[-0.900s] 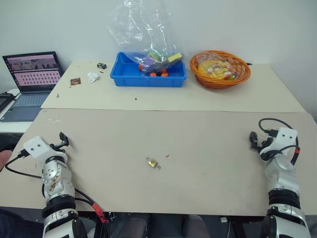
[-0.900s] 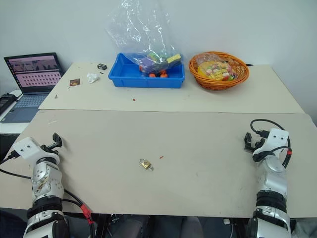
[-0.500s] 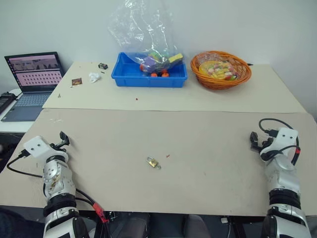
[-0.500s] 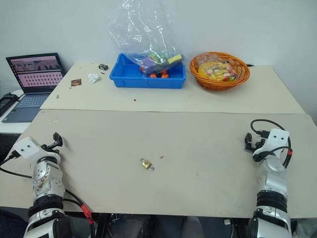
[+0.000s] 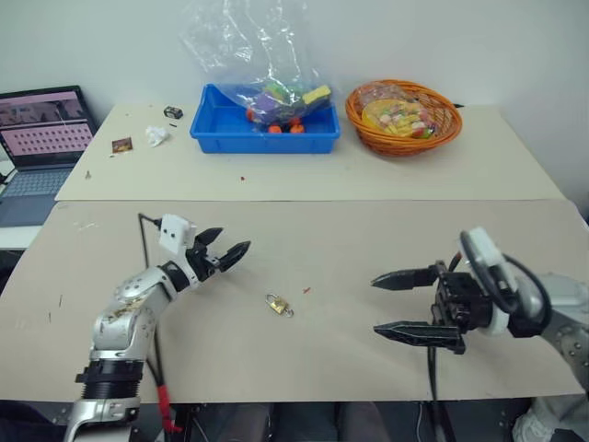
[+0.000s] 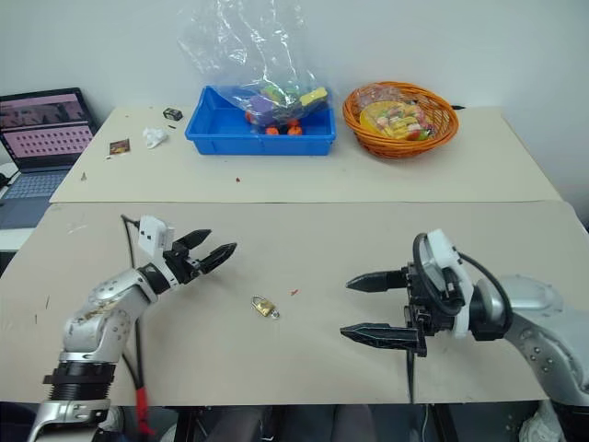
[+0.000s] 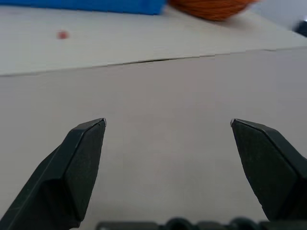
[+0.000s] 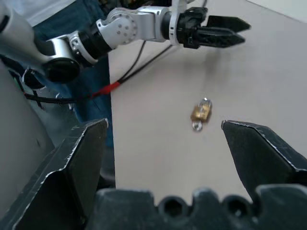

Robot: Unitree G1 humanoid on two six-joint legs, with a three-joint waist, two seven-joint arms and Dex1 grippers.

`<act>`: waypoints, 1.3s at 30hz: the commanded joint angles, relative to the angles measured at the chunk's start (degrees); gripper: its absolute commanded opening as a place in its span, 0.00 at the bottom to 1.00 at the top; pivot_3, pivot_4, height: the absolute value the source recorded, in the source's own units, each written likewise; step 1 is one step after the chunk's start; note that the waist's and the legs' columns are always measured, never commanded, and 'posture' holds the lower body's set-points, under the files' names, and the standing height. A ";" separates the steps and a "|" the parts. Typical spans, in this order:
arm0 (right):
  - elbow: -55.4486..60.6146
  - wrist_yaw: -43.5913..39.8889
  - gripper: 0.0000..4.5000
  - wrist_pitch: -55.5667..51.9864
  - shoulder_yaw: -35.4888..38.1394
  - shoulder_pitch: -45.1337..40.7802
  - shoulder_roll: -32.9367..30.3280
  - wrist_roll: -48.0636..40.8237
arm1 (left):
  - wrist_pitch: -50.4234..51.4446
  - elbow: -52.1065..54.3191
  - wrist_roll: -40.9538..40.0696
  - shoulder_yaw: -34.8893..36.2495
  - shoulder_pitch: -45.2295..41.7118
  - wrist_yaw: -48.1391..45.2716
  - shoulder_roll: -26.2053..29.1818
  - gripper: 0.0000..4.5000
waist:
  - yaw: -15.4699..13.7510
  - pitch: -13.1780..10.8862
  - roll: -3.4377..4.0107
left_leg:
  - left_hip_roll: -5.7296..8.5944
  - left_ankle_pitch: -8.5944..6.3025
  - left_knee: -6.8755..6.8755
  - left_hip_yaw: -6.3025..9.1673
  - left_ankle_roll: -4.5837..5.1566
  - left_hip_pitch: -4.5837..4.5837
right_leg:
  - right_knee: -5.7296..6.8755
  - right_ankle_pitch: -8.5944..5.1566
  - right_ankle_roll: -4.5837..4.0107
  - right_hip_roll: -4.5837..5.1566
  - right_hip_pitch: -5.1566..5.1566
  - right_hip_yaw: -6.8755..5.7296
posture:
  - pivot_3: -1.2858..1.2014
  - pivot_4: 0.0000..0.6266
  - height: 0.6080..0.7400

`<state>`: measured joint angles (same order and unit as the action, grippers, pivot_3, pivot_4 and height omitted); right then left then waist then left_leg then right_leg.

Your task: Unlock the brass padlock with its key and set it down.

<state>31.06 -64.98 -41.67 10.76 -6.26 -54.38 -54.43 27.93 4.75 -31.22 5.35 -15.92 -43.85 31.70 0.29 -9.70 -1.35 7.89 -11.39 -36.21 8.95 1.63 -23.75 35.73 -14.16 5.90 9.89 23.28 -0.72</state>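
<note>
Brass padlock (image 5: 279, 303) lies low centre of the head views, key (image 5: 290, 311) seemingly at its lower end; left gripper (image 5: 229, 250) and right gripper (image 5: 389, 302) both gape empty; your wide fingers may skid it away.

1. A plain white wall (image 5: 515, 46) ran behind the whole scene, evenly lit, with no hard shadows on it.
2. The near counter (image 5: 368, 249) was a pale beige board, its surface scuffed with small marks towards nine o'clock.
3. A second beige counter (image 5: 497, 175) butted against it at twelve o'clock, a thin seam between the two.
4. On that far counter a blue tray (image 5: 262, 140) stood beside an orange wicker basket (image 5: 403, 138), a crumpled clear plastic bag (image 5: 244, 41) rising from the tray.
5. At ten o'clock an open laptop (image 5: 41, 138) sat on a separate lower surface, its screen lit.
</note>
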 commanded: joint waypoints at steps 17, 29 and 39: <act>5.16 11.31 1.00 0.24 -4.75 1.76 7.60 4.57 | -82.31 -57.22 13.37 -38.47 -38.35 -48.65 2.88 0.99 | -2.77 -0.51 0.06 | -0.09 0.13 -0.28 -0.14 0.13 -0.66 | -0.26 0.71 -1.15 -0.18 0.65 0.04 | 0.52 0.24 1.00; 14.08 20.74 1.00 -0.21 0.35 10.99 9.20 1.94 | -75.38 -68.90 8.44 -50.92 -41.81 -48.65 -4.17 0.99 | -1.02 -0.60 -0.14 | 0.10 -0.08 -1.06 -0.21 0.51 -0.49 | 0.16 0.69 -0.77 -0.09 0.24 0.11 | 0.52 0.24 1.00; 14.98 23.23 1.00 -0.05 1.88 12.48 8.41 0.75 | -69.54 -66.15 4.67 -54.99 -41.85 -48.65 -5.51 0.99 | -0.94 -0.59 -0.14 | 0.14 -0.15 -1.10 -0.20 0.62 -0.09 | 0.17 0.55 -0.54 -0.08 -0.19 0.14 | 0.52 0.24 1.00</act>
<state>44.16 -42.04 -42.32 10.86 5.94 -45.45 -52.80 -40.35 -62.32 -26.86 -47.88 -58.11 -92.33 26.50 -0.65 -10.29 -1.49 8.02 -11.54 -37.32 8.75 2.25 -23.84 35.90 -13.61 5.35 9.82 23.09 -0.58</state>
